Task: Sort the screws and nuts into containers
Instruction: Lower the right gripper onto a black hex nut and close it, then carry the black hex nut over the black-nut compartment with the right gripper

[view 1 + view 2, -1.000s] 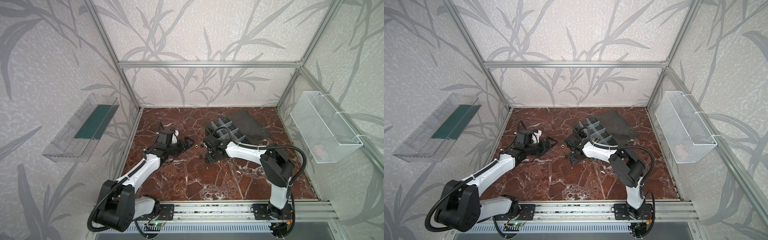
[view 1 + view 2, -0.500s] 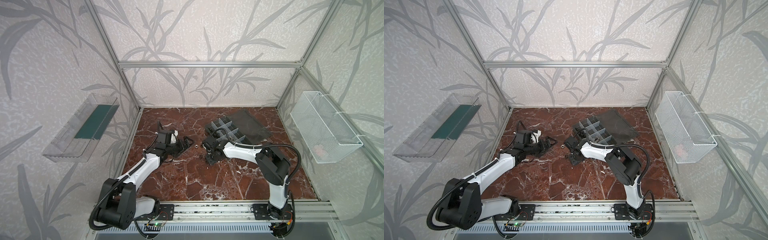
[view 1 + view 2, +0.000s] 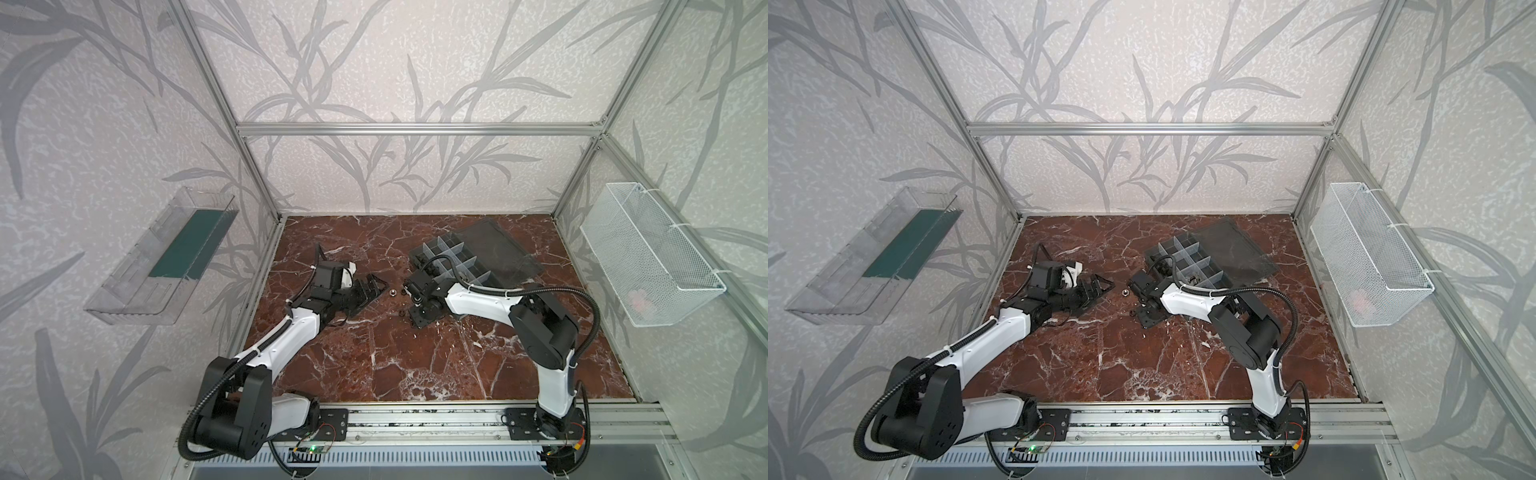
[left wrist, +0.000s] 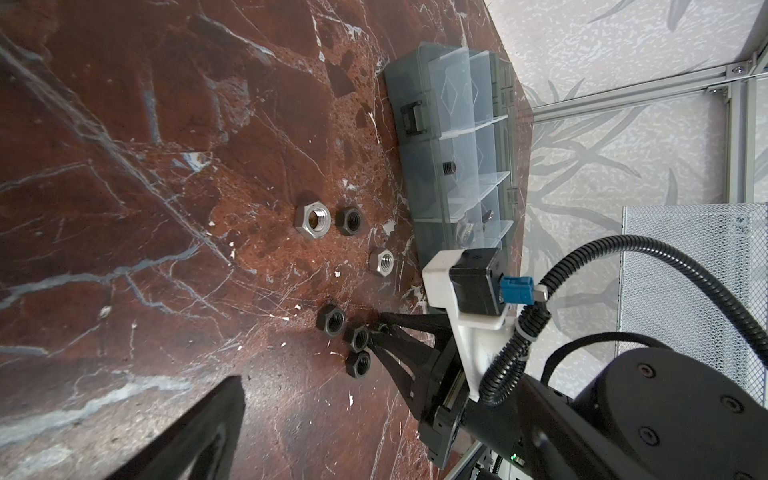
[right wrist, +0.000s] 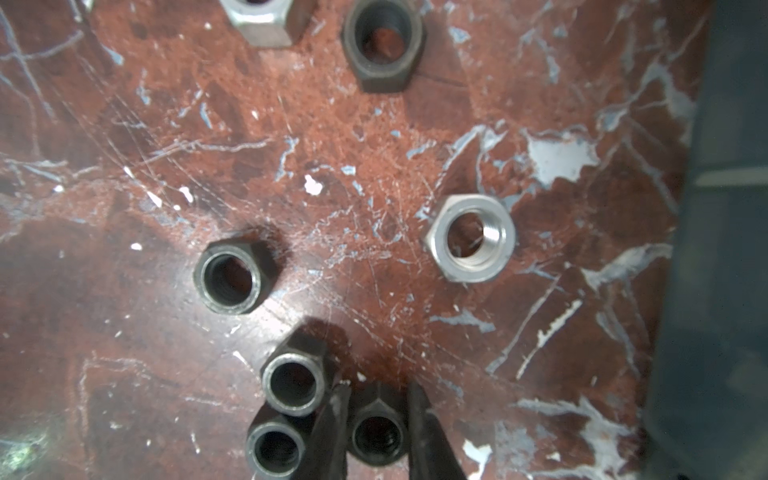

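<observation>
Several loose nuts lie on the marble between my grippers: a silver nut (image 4: 312, 221), a second silver nut (image 5: 471, 239) and black nuts (image 4: 330, 321). My right gripper (image 5: 379, 387) points down at the table, and its fingers (image 5: 332, 424) press both sides of one black nut (image 5: 376, 434); two more black nuts (image 5: 295, 384) sit right beside it. My left gripper (image 3: 371, 289) rests open and empty just left of the nuts. The dark-grey organizer box (image 3: 453, 262) stands behind the right gripper, and one of its containers holds a dark screw (image 4: 449, 167).
The box's lid (image 3: 496, 249) lies open and flat behind it. A white wire basket (image 3: 648, 257) hangs on the right wall and a clear tray with a green base (image 3: 178, 249) on the left wall. An aluminium rail (image 3: 415, 415) runs along the front edge.
My right gripper's fingers have drawn in around the black nut, and its arm has shifted slightly left. The left arm has not moved.
</observation>
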{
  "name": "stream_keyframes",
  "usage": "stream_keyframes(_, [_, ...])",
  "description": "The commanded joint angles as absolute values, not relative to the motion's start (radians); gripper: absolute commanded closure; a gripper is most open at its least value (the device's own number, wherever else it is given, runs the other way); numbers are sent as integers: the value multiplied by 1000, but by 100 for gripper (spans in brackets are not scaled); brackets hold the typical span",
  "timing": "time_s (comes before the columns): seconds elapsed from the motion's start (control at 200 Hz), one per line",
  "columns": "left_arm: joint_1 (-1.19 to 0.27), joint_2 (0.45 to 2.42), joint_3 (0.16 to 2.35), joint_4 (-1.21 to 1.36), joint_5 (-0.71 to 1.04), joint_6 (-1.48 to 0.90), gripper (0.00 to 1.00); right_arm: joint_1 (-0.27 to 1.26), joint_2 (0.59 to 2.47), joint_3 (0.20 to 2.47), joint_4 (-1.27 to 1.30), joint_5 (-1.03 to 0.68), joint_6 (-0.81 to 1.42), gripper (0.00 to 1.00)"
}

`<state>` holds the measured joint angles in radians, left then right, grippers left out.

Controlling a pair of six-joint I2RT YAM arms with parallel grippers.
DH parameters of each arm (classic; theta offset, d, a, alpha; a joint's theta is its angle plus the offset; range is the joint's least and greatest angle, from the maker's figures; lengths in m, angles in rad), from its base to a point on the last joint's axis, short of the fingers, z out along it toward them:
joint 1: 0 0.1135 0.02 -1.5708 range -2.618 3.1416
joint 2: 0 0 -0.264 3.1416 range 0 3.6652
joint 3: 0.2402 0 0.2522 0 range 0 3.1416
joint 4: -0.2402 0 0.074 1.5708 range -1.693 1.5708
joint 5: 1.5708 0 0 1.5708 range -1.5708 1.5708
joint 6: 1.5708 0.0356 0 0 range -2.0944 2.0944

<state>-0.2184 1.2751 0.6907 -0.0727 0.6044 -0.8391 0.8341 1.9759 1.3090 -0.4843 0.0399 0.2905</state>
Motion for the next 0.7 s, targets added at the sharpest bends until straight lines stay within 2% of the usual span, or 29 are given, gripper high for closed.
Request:
stream_keyframes(0.0, [-213, 1255, 687, -56, 615, -839, 0, 811, 1944, 1367, -521, 2, 282, 86])
stream_keyframes(0.33, [-224, 1240, 809, -170, 505, -717, 0, 700, 1915, 1559, -592, -2, 214, 86])
stream_keyframes(0.535, [-243, 1347, 971, -174, 457, -675, 0, 602, 1926, 1642, -573, 9, 203, 86])
stream_keyframes(0.695, [-313, 1455, 1072, -131, 420, -664, 0, 524, 1973, 1738, -604, 4, 182, 86])
